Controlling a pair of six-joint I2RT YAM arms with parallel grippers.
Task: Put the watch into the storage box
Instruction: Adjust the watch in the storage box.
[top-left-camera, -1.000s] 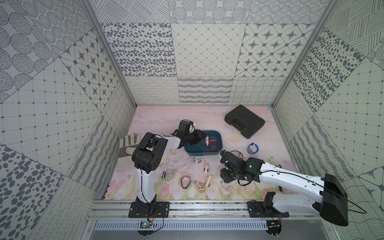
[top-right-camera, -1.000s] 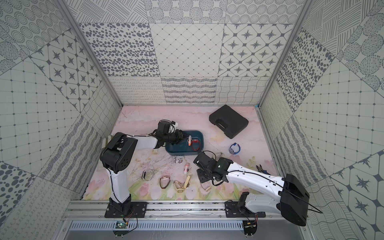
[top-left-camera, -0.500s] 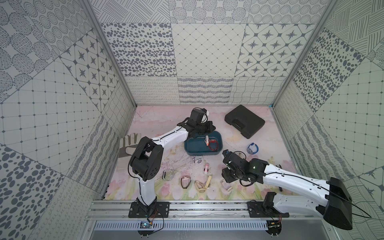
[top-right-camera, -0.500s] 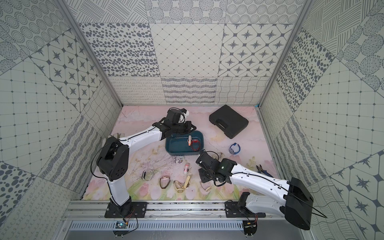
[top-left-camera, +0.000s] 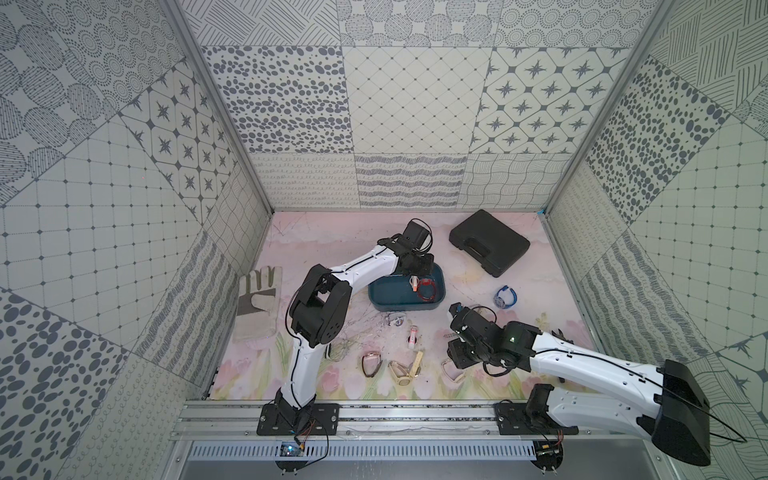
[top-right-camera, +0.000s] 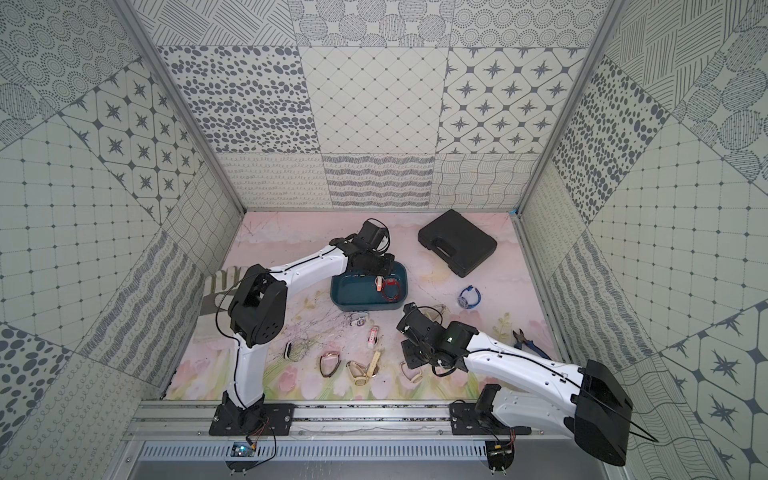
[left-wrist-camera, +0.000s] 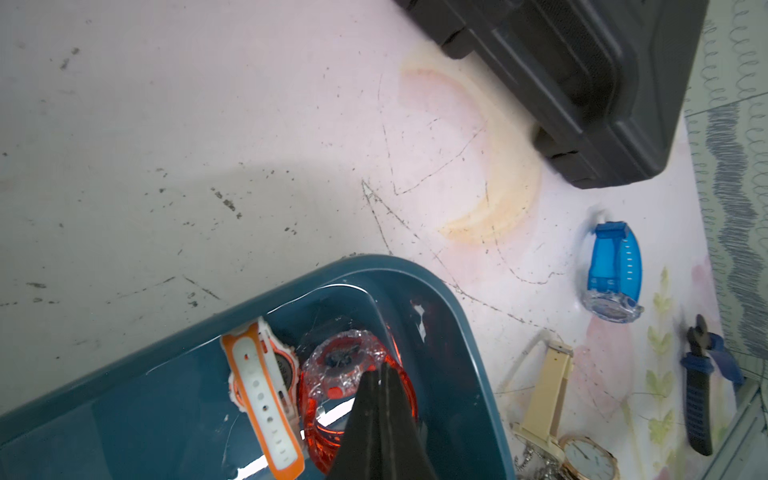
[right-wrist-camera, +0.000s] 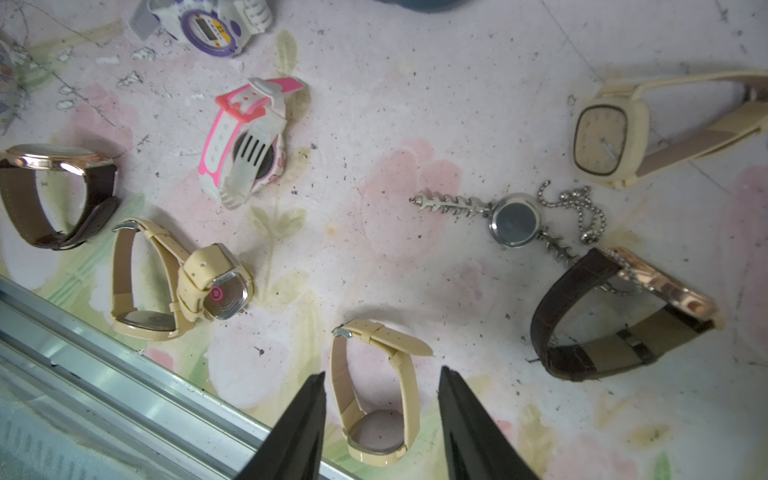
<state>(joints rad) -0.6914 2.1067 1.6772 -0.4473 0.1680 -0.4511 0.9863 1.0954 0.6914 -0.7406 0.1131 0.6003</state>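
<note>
1. Left gripper (left-wrist-camera: 380, 368), mid-frame in both top views: fingers pressed together, empty, over the storage box (top-left-camera: 388, 295). Risk: it crowds the box if the other arm brings a load.
2. Box holds a red watch (left-wrist-camera: 345, 370) and an orange-white watch (left-wrist-camera: 266, 395).
3. Right gripper (right-wrist-camera: 382, 371), lower right of centre: jaws spread astride the cream watch (right-wrist-camera: 376, 399), not touching. Risk: off-centre closing pinches one strap side, so the loop twists out.
4. Cream watch: slim pale strap, buckled loop, on its edge near the rail (right-wrist-camera: 124, 386), well apart from the box.

Storage box (top-left-camera: 388, 296) lies bare leftward; orange watch (top-left-camera: 414, 283) and red watch (top-left-camera: 428, 289) crowd its right end.
</note>
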